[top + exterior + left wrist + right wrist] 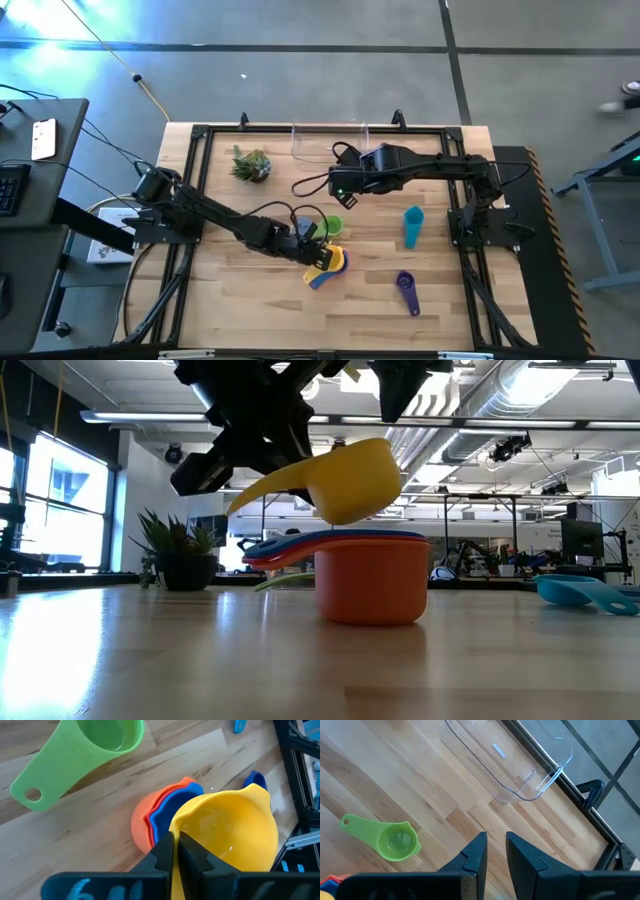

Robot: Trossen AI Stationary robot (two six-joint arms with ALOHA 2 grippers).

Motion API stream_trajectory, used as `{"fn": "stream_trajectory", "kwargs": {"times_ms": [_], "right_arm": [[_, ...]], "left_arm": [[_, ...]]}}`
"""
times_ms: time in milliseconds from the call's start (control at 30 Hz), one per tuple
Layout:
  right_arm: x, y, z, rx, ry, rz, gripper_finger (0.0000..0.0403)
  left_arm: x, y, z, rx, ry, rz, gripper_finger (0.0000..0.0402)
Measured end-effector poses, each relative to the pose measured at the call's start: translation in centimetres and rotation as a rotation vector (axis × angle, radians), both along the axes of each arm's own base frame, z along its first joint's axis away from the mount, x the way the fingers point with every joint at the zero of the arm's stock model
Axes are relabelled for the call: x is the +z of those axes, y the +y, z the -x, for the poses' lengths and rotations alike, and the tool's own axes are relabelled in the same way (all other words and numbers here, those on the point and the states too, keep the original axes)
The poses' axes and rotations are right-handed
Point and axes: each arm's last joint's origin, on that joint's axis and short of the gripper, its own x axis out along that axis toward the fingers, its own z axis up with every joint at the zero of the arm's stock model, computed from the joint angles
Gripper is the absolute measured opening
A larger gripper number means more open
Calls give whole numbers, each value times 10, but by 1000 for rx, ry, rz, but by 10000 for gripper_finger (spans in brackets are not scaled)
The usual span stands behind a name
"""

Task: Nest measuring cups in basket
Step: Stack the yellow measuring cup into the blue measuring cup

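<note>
High view: the left gripper is hanging at six o'clock of the table over the stacked cups; the green cup is lying just beside it. The teal cup and purple cup are lying well apart toward four o'clock, the plant at ten, the clear basket at twelve. The right gripper is hovering below the basket.

Low view: the yellow cup is hanging tilted just above the orange cup — the stack is blocking part of the green cup behind it.

Left wrist view: the fingers are pinched tight on the yellow cup's handle.

Right wrist view: the jaws are standing slightly parted, holding nothing.
</note>
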Motion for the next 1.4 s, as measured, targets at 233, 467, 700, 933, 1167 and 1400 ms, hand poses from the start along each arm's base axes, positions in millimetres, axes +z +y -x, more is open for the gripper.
{"fn": "stream_trajectory", "kwargs": {"times_ms": [233, 467, 700, 933, 1167, 1400], "right_arm": [[0, 0, 0, 0, -1, -1, 61], [0, 0, 0, 0, -1, 0, 61], [0, 0, 0, 1, -1, -1, 61], [0, 0, 0, 1, -1, -1, 61], [0, 0, 0, 1, -1, -1, 61], [0, 0, 0, 1, -1, -1, 61]], "left_arm": [[-3, -1, -3, -1, -15, 10, 8], [-2, 0, -3, 1, -19, 8, 19], [-3, 4, -5, -18, -3, 49, 21], [-3, 4, -5, -39, 1, 52, 21], [-2, 6, -6, -57, -4, 65, 21], [1, 11, -12, -74, -52, 55, 21]]}}
